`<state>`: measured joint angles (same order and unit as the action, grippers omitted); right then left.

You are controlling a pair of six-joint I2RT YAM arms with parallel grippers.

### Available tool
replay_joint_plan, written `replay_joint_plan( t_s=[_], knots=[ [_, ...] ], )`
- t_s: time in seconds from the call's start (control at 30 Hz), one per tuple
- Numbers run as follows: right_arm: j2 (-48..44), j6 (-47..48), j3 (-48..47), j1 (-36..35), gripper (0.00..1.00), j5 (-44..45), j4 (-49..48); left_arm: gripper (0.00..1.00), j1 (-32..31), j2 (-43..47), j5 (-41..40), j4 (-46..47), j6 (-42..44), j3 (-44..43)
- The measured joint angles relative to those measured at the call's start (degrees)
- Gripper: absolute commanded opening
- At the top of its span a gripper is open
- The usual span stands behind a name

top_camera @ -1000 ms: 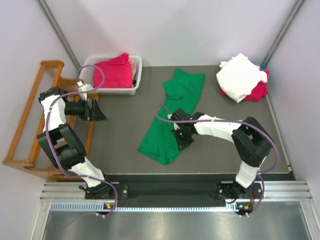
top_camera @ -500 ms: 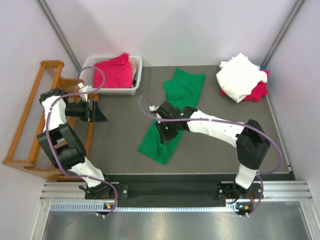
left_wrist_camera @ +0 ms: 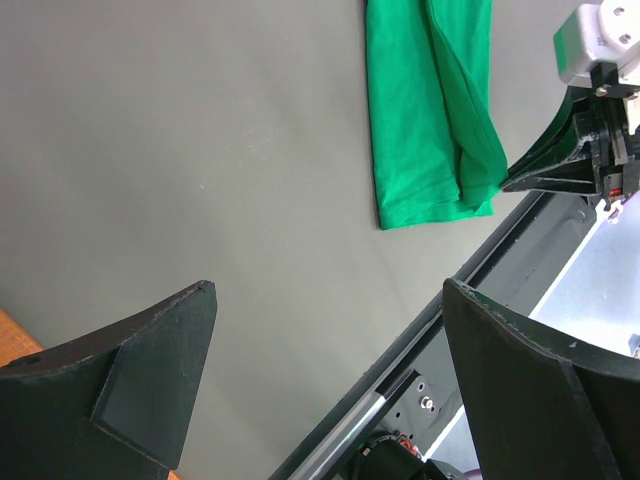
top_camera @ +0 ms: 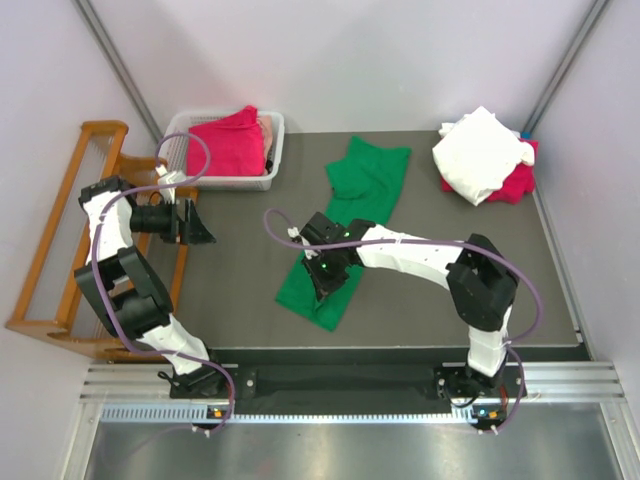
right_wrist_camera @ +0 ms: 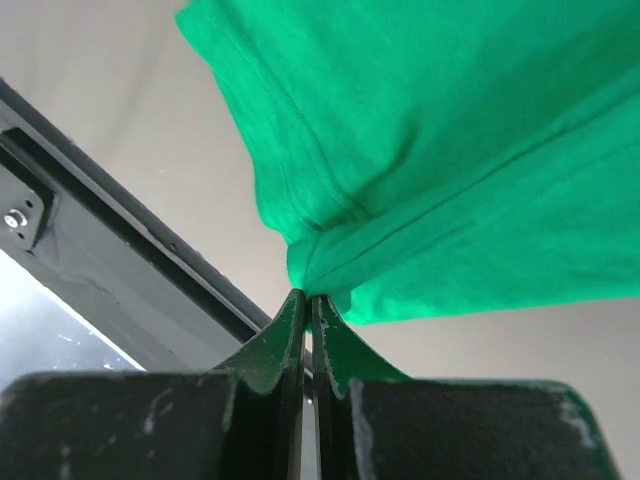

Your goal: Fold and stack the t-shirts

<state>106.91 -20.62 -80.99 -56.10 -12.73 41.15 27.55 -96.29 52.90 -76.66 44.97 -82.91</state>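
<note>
A bright green t-shirt lies lengthwise in the middle of the dark table, folded narrow at its near end. My right gripper is shut on a bunched edge of that green shirt; in the right wrist view the gripper pinches the cloth just above the table. My left gripper hangs open and empty at the left, by the rack. Its wrist view shows the gripper wide apart over bare table, the green shirt farther off. A white t-shirt lies on a crimson one at the back right.
A white slatted basket at the back left holds a pinkish red shirt. An orange wooden rack stands along the left side. The table's near edge and metal rail run just below the green shirt.
My right gripper has moved left across the green shirt, pulling its right edge over so the near half is narrower. The left arm has stayed still.
</note>
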Motion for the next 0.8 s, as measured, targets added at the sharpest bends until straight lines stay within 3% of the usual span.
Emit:
replay_joint_plan(
  t_s=[0.27, 0.33, 0.4, 0.6, 0.8],
  knots=[
    [7.5, 1.1, -8.5, -0.8, 0.00, -1.7, 0.9, 0.99, 0.0, 0.0, 0.0, 0.0, 0.3, 0.2],
    [9.9, 1.5, -10.7, -1.2, 0.13, -2.3, 1.2, 0.99, 0.0, 0.0, 0.0, 0.0, 0.4, 0.2],
    [11.9, 1.8, -11.8, -1.6, 0.16, -2.8, 1.4, 0.99, 0.0, 0.0, 0.0, 0.0, 0.7, 0.2],
    [13.5, 2.6, -11.8, -2.1, 0.45, -3.3, 2.7, 0.99, 0.0, 0.0, -0.1, 0.0, 1.6, 0.2],
    [14.1, 3.7, -12.8, -2.2, 0.47, -3.6, 3.8, 0.99, 0.0, -0.5, 0.0, 0.0, 2.0, 0.2]
  ],
)
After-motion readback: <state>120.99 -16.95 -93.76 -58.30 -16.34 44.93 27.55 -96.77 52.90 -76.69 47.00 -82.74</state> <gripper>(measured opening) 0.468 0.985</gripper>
